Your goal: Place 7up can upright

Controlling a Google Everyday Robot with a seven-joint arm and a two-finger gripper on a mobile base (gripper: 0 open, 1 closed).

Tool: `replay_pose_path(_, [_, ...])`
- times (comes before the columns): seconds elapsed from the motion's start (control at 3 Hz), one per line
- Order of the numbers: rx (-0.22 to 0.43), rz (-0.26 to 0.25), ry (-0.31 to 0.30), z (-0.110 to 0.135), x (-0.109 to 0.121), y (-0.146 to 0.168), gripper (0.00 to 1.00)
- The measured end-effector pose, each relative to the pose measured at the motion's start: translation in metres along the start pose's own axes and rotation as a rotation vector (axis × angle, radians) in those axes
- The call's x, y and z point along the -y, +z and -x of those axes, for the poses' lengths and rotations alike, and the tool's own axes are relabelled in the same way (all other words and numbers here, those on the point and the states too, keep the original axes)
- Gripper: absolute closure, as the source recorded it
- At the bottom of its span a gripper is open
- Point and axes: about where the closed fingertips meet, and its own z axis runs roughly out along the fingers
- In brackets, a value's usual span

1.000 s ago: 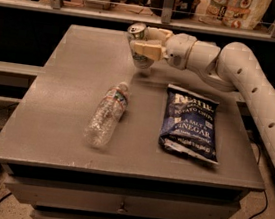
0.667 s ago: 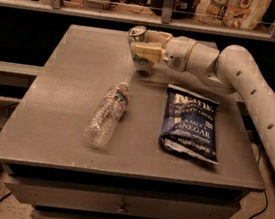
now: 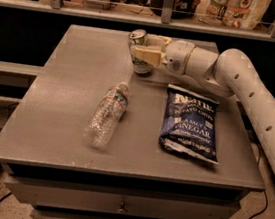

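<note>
Camera view: the 7up can is at the back-centre of the grey counter, standing approx. upright, long axis near vertical w/ a slight lean, silver top and pull tab facing up and a bit toward the back-left. Its base is at the counter surface, but whether it actually rests there can't be told. No writing on the can can be read; just a pale body w/ some green. The tool reaches in from the right on the white arm and is closed around the can's mid-body, one beige finger across the front and the other behind, w/ the top and the lower part of the can showing. In front and to the left a clear water bottle lies on its side, cap toward the can, label not legible. To the right lies a dark blue chip bag, flat, reading "Kettle", "POTATO CHIPS" and "SEA SALT & VINEGAR". Bottle and bag are apart from each other and from the can.
</note>
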Motion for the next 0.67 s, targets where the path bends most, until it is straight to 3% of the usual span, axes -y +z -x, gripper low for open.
replay_pose_path(0.33, [-0.016,-0.004,0.021,-0.0098,-0.0015,-0.0025,1.00])
replay_pose_path(0.67, [-0.016,-0.004,0.021,-0.0091,-0.0014,-0.0025,0.82])
